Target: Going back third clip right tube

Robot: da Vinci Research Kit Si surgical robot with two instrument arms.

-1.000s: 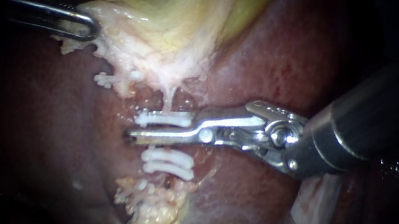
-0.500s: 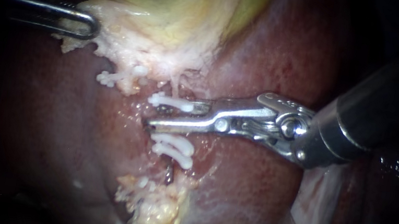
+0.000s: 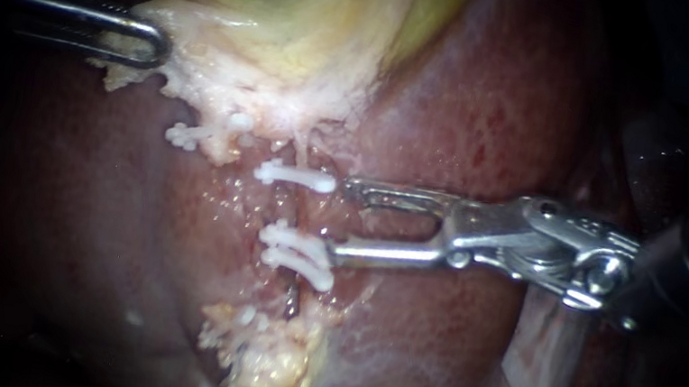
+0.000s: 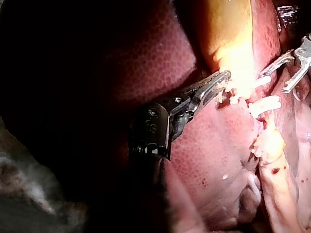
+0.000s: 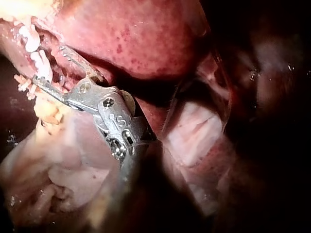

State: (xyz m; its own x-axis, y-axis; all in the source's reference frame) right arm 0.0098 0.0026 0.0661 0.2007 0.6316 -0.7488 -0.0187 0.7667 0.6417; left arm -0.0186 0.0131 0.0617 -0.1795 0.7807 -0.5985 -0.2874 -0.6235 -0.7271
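Observation:
My right instrument (image 3: pixel 339 218) comes in from the right with its jaws open and empty, just right of the right tube (image 3: pixel 291 207). One white clip (image 3: pixel 294 177) sits across the tube just left of the upper jaw's tip. Two more clips (image 3: pixel 296 252) sit below, and the lower jaw's tip lies against their right ends. My left instrument (image 3: pixel 135 40) at the upper left is shut on pale tissue at the gallbladder's (image 3: pixel 316 16) edge. The left wrist view shows the left instrument (image 4: pixel 217 81) on that tissue and the clips (image 4: pixel 265 104) beyond. In the right wrist view the open right instrument (image 5: pixel 47 63) stands beside the clips (image 5: pixel 42 66).
Dark red liver (image 3: pixel 485 105) surrounds the tubes on both sides. Another small white clip (image 3: pixel 187 137) sits left of the right tube under the gallbladder's pale edge. Yellowish fatty tissue (image 3: pixel 268 369) hangs below the clips. Pale tissue folds (image 3: pixel 543 360) lie under the right instrument's wrist.
The right instrument's jaws have let go of the upper clip, which stays on the tube. The instrument has drawn back to the right with its jaws open. The left instrument has held still.

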